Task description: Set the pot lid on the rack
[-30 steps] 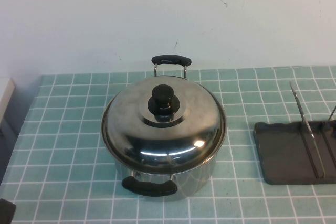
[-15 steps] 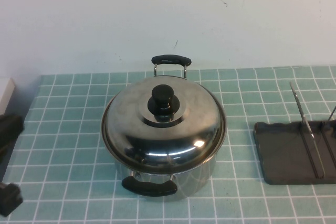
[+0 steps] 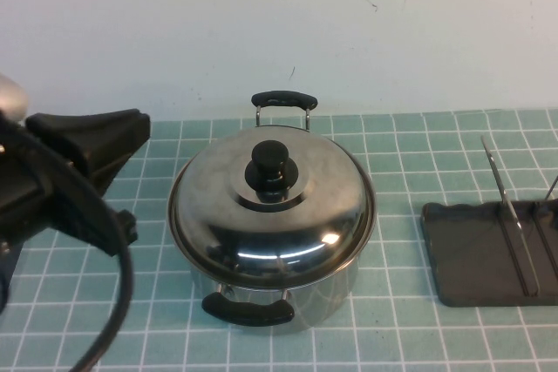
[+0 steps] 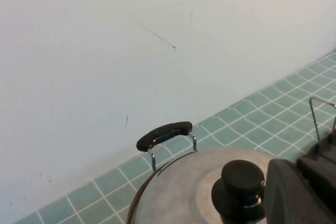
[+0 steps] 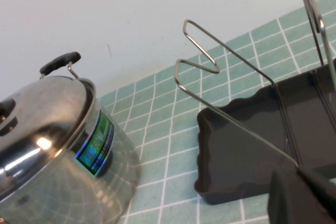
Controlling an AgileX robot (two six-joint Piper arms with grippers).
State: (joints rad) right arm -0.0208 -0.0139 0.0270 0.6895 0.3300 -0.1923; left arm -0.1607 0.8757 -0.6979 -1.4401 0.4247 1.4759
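The pot lid (image 3: 261, 224), shiny and domed with a black knob (image 3: 273, 167), sits on the steel pot (image 3: 336, 294) at the table's centre. The rack (image 3: 475, 254), a dark grey tray with upright wires (image 3: 506, 206), stands at the right edge. My left gripper (image 3: 131, 176) is left of the pot, raised and open, touching nothing. In the left wrist view one finger (image 4: 294, 192) shows beside the knob (image 4: 239, 182). My right gripper (image 5: 304, 198) shows only as a dark piece near the rack (image 5: 247, 150); it is out of the high view.
The pot has two black handles, one at the back (image 3: 283, 99) and one at the front (image 3: 248, 308). A white wall runs behind the green tiled table (image 3: 418, 163). My left arm's cable (image 3: 118, 302) hangs over the front left tiles.
My left arm has come in from the left edge and moved right and up towards the pot. The pot, lid and rack have not moved.
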